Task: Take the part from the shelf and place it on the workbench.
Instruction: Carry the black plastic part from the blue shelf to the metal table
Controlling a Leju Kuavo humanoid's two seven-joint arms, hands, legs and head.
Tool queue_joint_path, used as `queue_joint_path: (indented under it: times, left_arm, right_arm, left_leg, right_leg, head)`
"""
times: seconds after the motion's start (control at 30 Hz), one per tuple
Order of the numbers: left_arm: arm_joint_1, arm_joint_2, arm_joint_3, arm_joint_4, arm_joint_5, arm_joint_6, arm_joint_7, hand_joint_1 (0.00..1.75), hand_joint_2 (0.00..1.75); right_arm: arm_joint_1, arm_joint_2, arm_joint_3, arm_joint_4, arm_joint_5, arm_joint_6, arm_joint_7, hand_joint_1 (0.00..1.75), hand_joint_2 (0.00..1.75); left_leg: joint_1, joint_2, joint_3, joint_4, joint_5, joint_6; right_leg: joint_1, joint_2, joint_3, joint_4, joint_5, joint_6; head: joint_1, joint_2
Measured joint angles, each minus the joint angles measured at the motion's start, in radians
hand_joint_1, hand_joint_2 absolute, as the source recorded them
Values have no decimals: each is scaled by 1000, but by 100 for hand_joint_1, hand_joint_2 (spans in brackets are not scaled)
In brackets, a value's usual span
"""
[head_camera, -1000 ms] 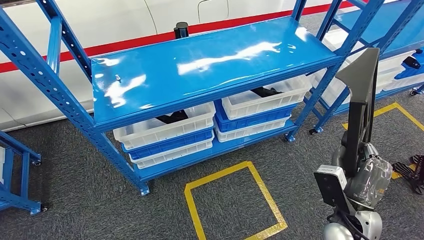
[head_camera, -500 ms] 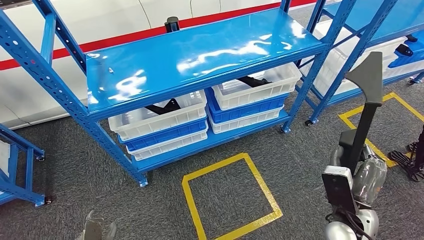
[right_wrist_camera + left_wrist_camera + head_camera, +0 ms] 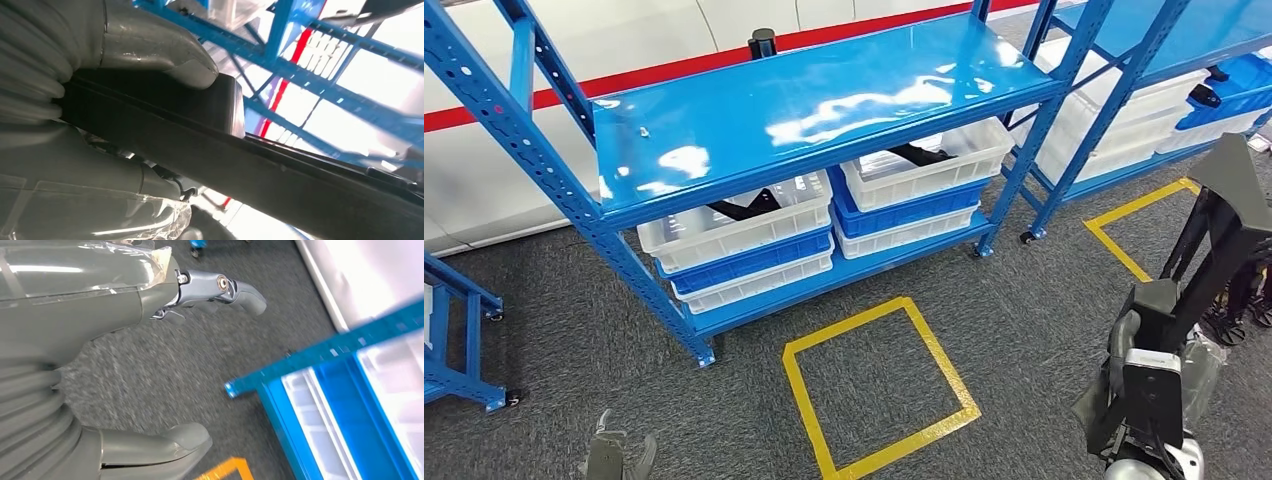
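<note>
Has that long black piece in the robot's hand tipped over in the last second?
Yes. The black part stood nearly upright a second ago; now its top leans to the right, away from the blue shelf. The right hand holds it.

The right hand (image 3: 1159, 345) sits at the lower right of the head view, raised off the silver arm that enters from the bottom edge, with a dark camera block on the wrist just below it. Its fingers are wrapped around the long black part (image 3: 1224, 225), which leans up and to the right from the grip toward the right edge. In the right wrist view the thick grey thumb (image 3: 165, 50) presses on the part's dark bar. The left hand (image 3: 614, 458) shows at the bottom left of the head view, low. In the left wrist view its thumb and lighter fingers (image 3: 225, 290) are spread apart, holding nothing.
</note>
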State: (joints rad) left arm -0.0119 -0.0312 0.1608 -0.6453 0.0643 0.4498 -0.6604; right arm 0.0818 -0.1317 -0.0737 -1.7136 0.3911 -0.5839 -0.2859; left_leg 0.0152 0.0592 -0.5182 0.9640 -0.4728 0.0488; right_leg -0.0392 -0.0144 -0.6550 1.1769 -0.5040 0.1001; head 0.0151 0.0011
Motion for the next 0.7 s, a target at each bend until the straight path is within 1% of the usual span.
queue_joint_path:
  times: [0.03, 0.07, 0.1, 0.13, 0.17, 0.2, 0.23, 0.27, 0.3, 0.33, 0.37, 0.4, 0.43, 0.47, 0.5, 0.53, 0.57, 0.6, 0.63, 0.67, 0.7]
  left_arm:
    - [0, 1, 1, -6, -2, -3, -1, 0, 175]
    - [0, 1, 3, -13, -5, -6, -2, 0, 175]
    - [0, 1, 6, -22, -7, -7, -2, 0, 175]
    - [1, 2, 8, -30, -9, -9, -2, 0, 175]
    - [1, 0, 9, -38, -11, -10, -2, 0, 175]
    - [2, -1, 10, -46, -12, -13, -2, 0, 175]
    - [3, -2, 10, -54, -13, -15, -1, 0, 175]
    - [4, -2, 10, -62, -13, -17, -1, 0, 175]
    - [6, -3, 10, -68, -14, -19, 0, 0, 175]
    - [9, -3, 10, -73, -14, -19, 0, 0, 175]
    - [12, -4, 10, -77, -14, -19, 0, 0, 175]
    - [16, -4, 10, -80, -14, -20, 0, 0, 175]
    - [21, -4, 10, -86, -15, -22, 1, 0, 175]
    - [25, -4, 10, -92, -16, -25, 3, 0, 175]
    - [29, -4, 10, -100, -18, -28, 6, 0, 175]
    - [33, -5, 10, -110, -20, -32, 10, 0, 175]
    - [36, -5, 10, -122, -22, -34, 15, 0, 175]
    - [40, -5, 9, -136, -24, -37, 22, 0, 175]
    - [45, -4, 9, -153, -25, -38, 29, 0, 175]
    - [51, -4, 8, -172, -26, -39, 38, 0, 175]
    - [57, -4, 7, -191, -27, -39, 47, 0, 175]
  right_arm:
    - [4, -2, -4, 1, -9, 0, -3, 175, 175]
    - [8, -3, -7, 1, -16, -1, -6, 175, 175]
    - [12, -4, -10, 1, -23, -1, -8, 175, 175]
    - [17, -4, -12, 1, -29, -2, -10, 175, 175]
    - [23, -5, -13, 1, -34, -3, -13, 175, 175]
    - [28, -5, -14, 1, -39, -3, -15, 175, 175]
    - [32, -4, -15, 1, -43, -4, -17, 175, 175]
    - [33, -5, -17, 1, -47, -4, -18, 175, 175]
    - [34, -5, -18, 0, -49, -4, -19, 175, 175]
    - [35, -4, -19, 0, -50, -4, -20, 175, 175]
    - [36, -4, -19, 0, -51, -4, -21, 175, 175]
    - [37, -4, -19, 0, -53, -4, -22, 175, 175]
    - [40, -4, -19, 0, -57, -5, -23, 175, 175]
    - [41, -3, -20, 0, -62, -6, -26, 175, 175]
    - [43, -3, -20, 0, -67, -7, -28, 175, 175]
    - [43, -3, -21, -1, -71, -8, -31, 175, 175]
    - [45, -3, -22, -2, -75, -10, -34, 175, 175]
    - [48, -2, -23, -4, -79, -13, -37, 175, 175]
    - [50, -1, -25, -6, -84, -16, -41, 175, 175]
    - [54, 0, -27, -9, -89, -19, -44, 175, 175]
    - [60, 1, -29, -11, -94, -21, -47, 175, 175]
  left_leg:
    - [2, 7, -5, 11, -6, -9]
    - [2, 14, -11, 25, -12, -19]
    - [0, 19, -17, 36, -17, -27]
    - [-3, 25, -21, 43, -19, -32]
    - [-3, 31, -22, 47, -19, -34]
    - [-1, 32, -23, 48, -22, -37]
    - [3, 22, -25, 56, -32, -40]
    - [6, 3, -35, 80, -56, -42]
    - [8, -20, -52, 123, -89, -43]
    - [7, -41, -79, 185, -129, -42]
    - [6, -51, -110, 255, -164, -39]
    - [4, -55, -135, 311, -184, -35]
    - [1, -58, -147, 338, -187, -27]
    - [-2, -60, -144, 333, -173, -18]
    - [-5, -63, -129, 306, -150, -8]
    - [-10, -71, -104, 256, -120, 4]
    - [-16, -95, -75, 198, -92, 22]
    - [-20, -124, -50, 148, -71, 39]
    - [-25, -148, -29, 106, -54, 54]
    - [-29, -164, -19, 83, -48, 65]
    - [-32, -160, -16, 76, -46, 67]
  right_leg:
    - [-3, -16, 37, -67, 19, 14]
    - [-6, -25, 64, -121, 34, 19]
    - [-7, -31, 77, -149, 40, 17]
    - [-5, -27, 75, -151, 37, 8]
    - [-6, -14, 70, -147, 40, -1]
    - [-7, -7, 66, -143, 40, -9]
    - [-7, 2, 62, -141, 42, -16]
    - [-7, 9, 59, -141, 45, -25]
    - [-6, 17, 55, -142, 49, -34]
    - [-4, 25, 50, -142, 53, -41]
    - [0, 35, 44, -142, 57, -48]
    - [4, 46, 39, -142, 61, -53]
    - [10, 58, 35, -142, 64, -58]
    - [15, 69, 32, -142, 67, -62]
    - [20, 79, 31, -142, 69, -65]
    - [24, 88, 31, -142, 71, -68]
    - [24, 97, 30, -143, 73, -70]
    - [29, 106, 29, -142, 76, -70]
    - [27, 116, 26, -142, 80, -68]
    - [24, 128, 23, -143, 84, -64]
    - [23, 141, 20, -145, 89, -56]
  head:
    - [2, 0]
    - [4, 0]
    - [5, 0]
    - [5, 0]
    - [3, 0]
    - [0, 0]
    - [-4, 0]
    - [-5, 0]
    - [-8, 0]
    - [-10, 0]
    - [-11, 0]
    - [-12, 0]
    - [-12, 0]
    - [-12, 0]
    - [-12, 0]
    - [-12, 0]
    - [-12, 0]
    - [-8, 0]
    - [-6, 0]
    - [-6, 0]
    - [-7, 0]
